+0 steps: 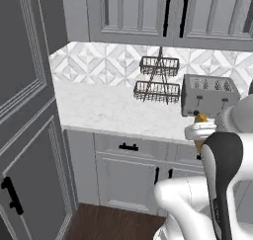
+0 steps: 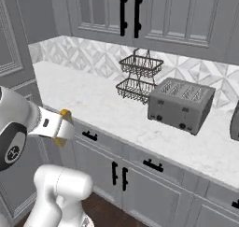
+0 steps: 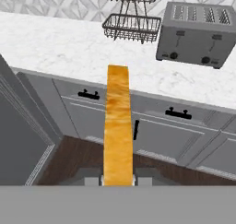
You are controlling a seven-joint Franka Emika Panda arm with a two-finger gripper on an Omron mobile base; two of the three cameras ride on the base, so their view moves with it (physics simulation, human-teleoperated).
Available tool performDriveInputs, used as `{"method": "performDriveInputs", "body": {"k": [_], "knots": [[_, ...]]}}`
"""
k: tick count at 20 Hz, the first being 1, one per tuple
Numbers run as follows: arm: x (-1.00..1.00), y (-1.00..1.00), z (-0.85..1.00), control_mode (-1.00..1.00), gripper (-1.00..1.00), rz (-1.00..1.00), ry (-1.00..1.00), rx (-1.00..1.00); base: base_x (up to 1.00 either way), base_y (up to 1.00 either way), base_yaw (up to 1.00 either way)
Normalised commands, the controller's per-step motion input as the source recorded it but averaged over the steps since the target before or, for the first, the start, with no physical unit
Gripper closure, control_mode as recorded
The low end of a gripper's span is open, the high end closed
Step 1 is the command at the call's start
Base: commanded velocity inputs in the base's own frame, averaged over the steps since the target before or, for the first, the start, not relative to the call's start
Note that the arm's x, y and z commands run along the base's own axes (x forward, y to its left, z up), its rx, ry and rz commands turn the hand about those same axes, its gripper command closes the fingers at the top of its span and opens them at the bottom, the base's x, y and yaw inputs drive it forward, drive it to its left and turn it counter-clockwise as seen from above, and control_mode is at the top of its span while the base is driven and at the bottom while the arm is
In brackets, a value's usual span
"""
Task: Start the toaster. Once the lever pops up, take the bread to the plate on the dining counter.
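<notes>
The bread [image 3: 118, 126] is held edge-on between the fingers of the gripper [image 3: 118, 180], clamped at its lower end and standing up from them in the hand view. In the left base view the slice [image 1: 200, 118] is seen at the hand, out in front of the worktop's near edge and above the grey cabinets [image 1: 129, 170]. The toaster [image 2: 181, 104] stands on the marble worktop [image 2: 88, 97], well apart from the bread, with dark knobs on its front. Just left of it a two-tier wire basket [image 2: 138, 76] is placed against the patterned backsplash [image 2: 88, 55].
</notes>
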Motion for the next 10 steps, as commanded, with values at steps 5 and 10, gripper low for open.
{"method": "performDriveInputs", "body": {"k": [5,10], "knots": [[0.00,0.00,0.00,1.00,1.00,0.00,0.00,0.00,-0.25,0.01,1.00],[0.00,0.00,0.00,1.00,1.00,0.00,0.00,0.00,-0.21,0.00,1.00]]}}
